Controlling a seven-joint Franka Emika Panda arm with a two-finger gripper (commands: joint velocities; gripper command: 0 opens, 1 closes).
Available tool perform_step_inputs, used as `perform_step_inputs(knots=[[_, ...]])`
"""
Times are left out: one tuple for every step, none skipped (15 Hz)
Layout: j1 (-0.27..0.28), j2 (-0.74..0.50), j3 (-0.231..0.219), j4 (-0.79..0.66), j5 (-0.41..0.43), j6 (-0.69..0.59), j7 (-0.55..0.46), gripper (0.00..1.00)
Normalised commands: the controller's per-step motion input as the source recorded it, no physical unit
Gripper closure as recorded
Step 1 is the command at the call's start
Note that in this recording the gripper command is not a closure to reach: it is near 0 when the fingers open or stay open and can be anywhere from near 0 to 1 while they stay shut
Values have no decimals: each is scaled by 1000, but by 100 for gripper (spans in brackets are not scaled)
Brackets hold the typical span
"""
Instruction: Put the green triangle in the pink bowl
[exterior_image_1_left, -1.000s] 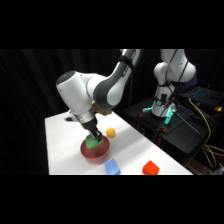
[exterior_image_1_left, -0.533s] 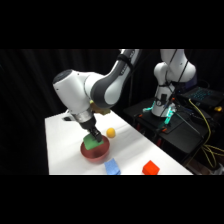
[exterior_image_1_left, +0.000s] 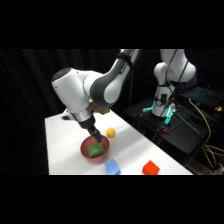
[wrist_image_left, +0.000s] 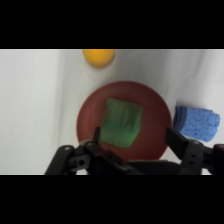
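Green, the triangle (wrist_image_left: 121, 122) lies flat inside the pink bowl (wrist_image_left: 152, 102), a little left of the bowl's middle in the wrist view. In the side view the green triangle (exterior_image_1_left: 94, 149) shows in the bowl (exterior_image_1_left: 86, 148) at the lower centre of the frame, on the white desk (exterior_image_1_left: 62, 145). The gripper (wrist_image_left: 136, 140) is above the bowl with its fingers (wrist_image_left: 178, 139) spread apart and holding nothing; one finger stands at each side of the triangle, without touching it. In the side view the gripper (exterior_image_1_left: 94, 133) hangs just over the bowl's upper rim. A yellow ball (wrist_image_left: 98, 55) is beyond the bowl, near the top of the wrist view. A blue block (wrist_image_left: 196, 121) lies just beside the bowl at the right. In the side view a red-orange block (exterior_image_1_left: 150, 168) sits at the bottom edge, right of the blue block (exterior_image_1_left: 113, 167).
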Motion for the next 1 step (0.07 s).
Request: perform_step_inputs(knots=[[29,-93,-12,43,-22,-163,89,0]])
